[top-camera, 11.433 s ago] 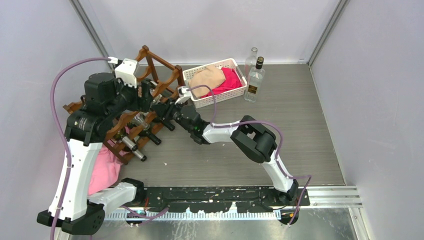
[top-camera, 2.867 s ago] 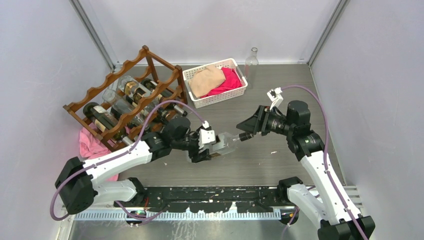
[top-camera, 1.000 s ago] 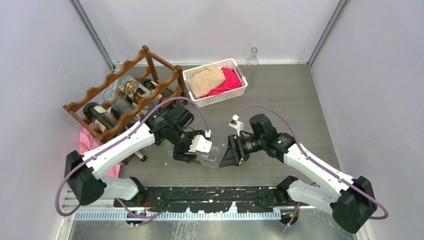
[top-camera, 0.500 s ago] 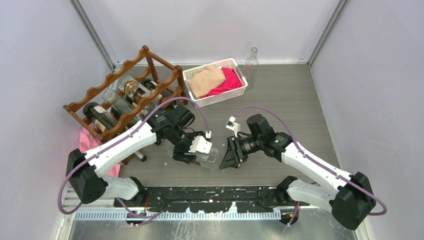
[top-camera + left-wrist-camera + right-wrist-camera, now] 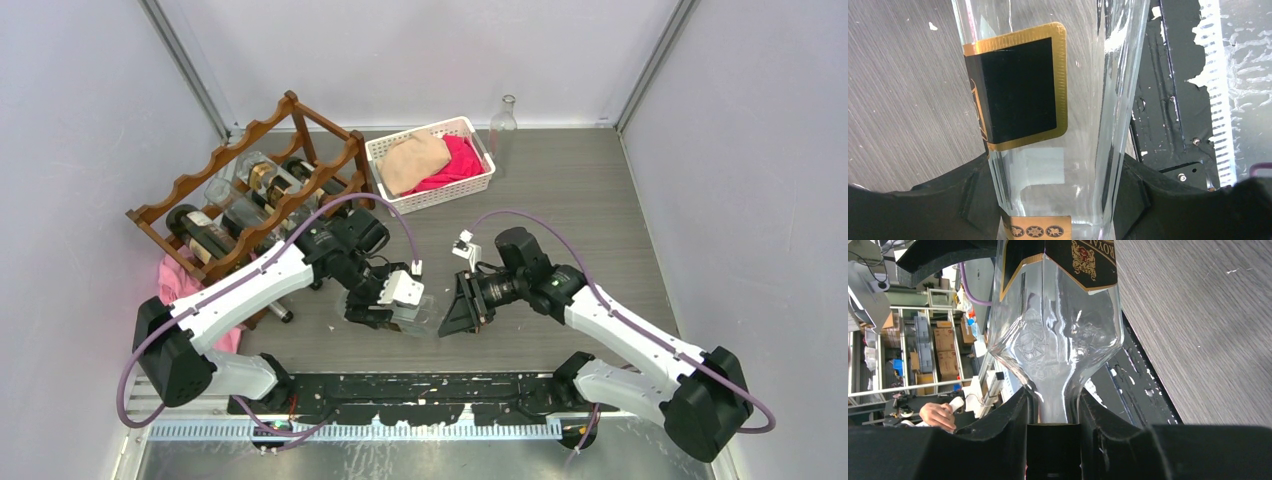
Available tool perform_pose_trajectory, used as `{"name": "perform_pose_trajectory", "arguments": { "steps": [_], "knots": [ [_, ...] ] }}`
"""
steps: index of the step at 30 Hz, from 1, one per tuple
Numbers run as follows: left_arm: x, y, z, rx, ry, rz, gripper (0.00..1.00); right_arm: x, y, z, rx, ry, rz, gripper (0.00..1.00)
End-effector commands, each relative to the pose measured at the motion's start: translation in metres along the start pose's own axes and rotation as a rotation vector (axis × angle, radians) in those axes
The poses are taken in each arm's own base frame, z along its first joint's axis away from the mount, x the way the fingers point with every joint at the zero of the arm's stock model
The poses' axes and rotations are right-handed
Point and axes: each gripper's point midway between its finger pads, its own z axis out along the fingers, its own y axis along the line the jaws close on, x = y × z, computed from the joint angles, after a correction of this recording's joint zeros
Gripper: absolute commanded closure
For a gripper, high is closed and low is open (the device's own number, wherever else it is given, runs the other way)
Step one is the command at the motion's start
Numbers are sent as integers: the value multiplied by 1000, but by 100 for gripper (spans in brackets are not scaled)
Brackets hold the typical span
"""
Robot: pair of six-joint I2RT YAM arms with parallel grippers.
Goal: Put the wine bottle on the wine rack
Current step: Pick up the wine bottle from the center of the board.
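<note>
— Near middle of the table (image 5: 600,230), item one: wine bottle (image 5: 427,314), clear glass, black-and-gold label, held roughly level. Held how?
— At both ends: left gripper (image 5: 393,303) clamped on the body beside the label; right gripper (image 5: 462,304) clenched on the neck, just under the shoulder.
— Item two, destination?
— Far left: wine rack (image 5: 240,137), well apart from the bottle, several bottles already lodged in it.
— Handling note for the step in hand?
— Reads as a handover or regrip; which hand will carry, cannot tell. Judgement: slick glass, narrow neck, so whichever hand gives way should open slowly, only once the other sits square and firm. Keep the bottle level.
— Changes against earlier entries?
— A second ago the right fingers stood apart around the neck; now shut on it. Much earlier the bottle stood far right beside the empty bottle (image 5: 503,122), now alone.
</note>
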Motion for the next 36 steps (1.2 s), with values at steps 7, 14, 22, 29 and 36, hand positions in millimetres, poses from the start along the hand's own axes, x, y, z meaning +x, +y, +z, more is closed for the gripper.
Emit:
{"name": "perform_pose_trajectory", "arguments": {
  "steps": [7, 14, 22, 29, 36],
  "knots": [
    [-44, 23, -24, -173, -177, 53, 10, -14, 15, -3, -42, -79, -39, 99],
    [-49, 24, -39, -240, -192, 92, 0, -18, 18, -3, -55, -118, -38, 99],
    [-71, 33, -69, -394, -301, 28, 0, -25, 25, -9, -64, -196, -59, 99],
    [-92, 41, -104, -561, -471, -171, 0, -36, 30, -22, -43, -282, -88, 99],
    [-123, 42, -161, -696, -792, -478, 0, -62, 36, -44, -23, -385, -123, 99]
  ]
}}
